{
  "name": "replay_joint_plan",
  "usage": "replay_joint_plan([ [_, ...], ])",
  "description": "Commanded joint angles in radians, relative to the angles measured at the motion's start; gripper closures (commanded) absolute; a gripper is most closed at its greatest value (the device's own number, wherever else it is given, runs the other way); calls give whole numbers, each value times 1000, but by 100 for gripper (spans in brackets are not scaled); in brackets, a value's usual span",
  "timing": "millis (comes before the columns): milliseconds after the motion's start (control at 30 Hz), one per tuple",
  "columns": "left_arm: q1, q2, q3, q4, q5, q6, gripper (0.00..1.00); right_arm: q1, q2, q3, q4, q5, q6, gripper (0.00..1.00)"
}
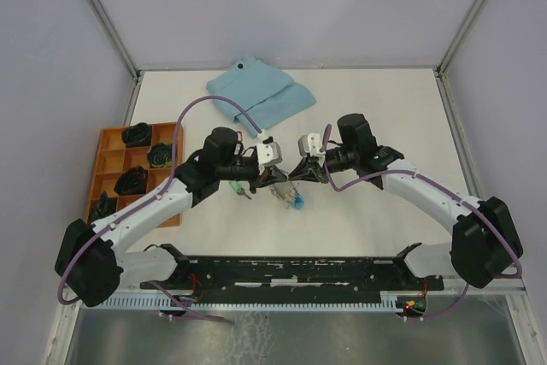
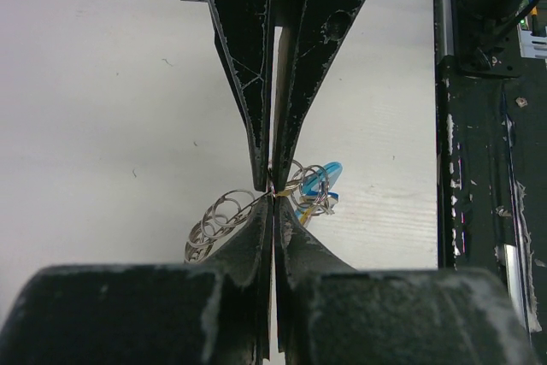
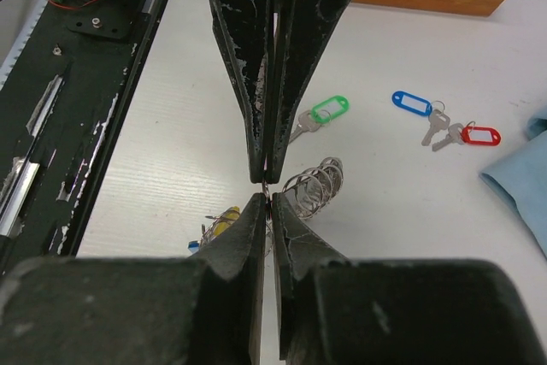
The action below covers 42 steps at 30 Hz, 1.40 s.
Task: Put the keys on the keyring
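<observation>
The keyring (image 1: 291, 197) is a loop of grey metal rings (image 2: 218, 220) with a light-blue strap (image 2: 320, 181) and a small yellow tag (image 3: 224, 220). It hangs just above the table's middle. My left gripper (image 2: 273, 198) and right gripper (image 3: 269, 198) meet tip to tip, each shut on a thin ring of it. In the top view the left gripper (image 1: 272, 179) and right gripper (image 1: 301, 173) face each other. The green-tagged key (image 3: 329, 110), blue-tagged key (image 3: 412, 103) and red-tagged key (image 3: 480, 135) lie loose on the table. Only the green one (image 1: 242, 190) and the red tag show from above.
A folded light-blue cloth (image 1: 261, 94) lies at the back centre. A wooden compartment tray (image 1: 111, 156) with dark items stands at the left. The black base rail (image 1: 291, 273) runs along the near edge.
</observation>
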Motion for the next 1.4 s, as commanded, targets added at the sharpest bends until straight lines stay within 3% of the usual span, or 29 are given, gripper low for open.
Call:
replay_joint_plan([
  [0,-4,-5,47,15,26,34,97,-2,5,50,-7,-42,-22,87],
  [267,-6,-13,41,10,25,38,97,-1,-6,50,-37,-24,-51,99],
  [567,-5,-70,-38,123,-123,-39,55,-2,-71,-6,7,27,-110,99],
  [800,-5,-142,-166,350,-372,-208,37,-2,-124,-42,30,78,-170,99],
  [933,-6,-144,-210,422,-575,-319,33,-2,-165,-52,25,124,-195,99],
  [1100,-4,-114,-228,371,-783,-423,30,0,-207,-81,15,150,-264,99],
  [1367,-1,-70,-231,238,-892,-553,28,2,-221,-90,-19,165,-371,99],
])
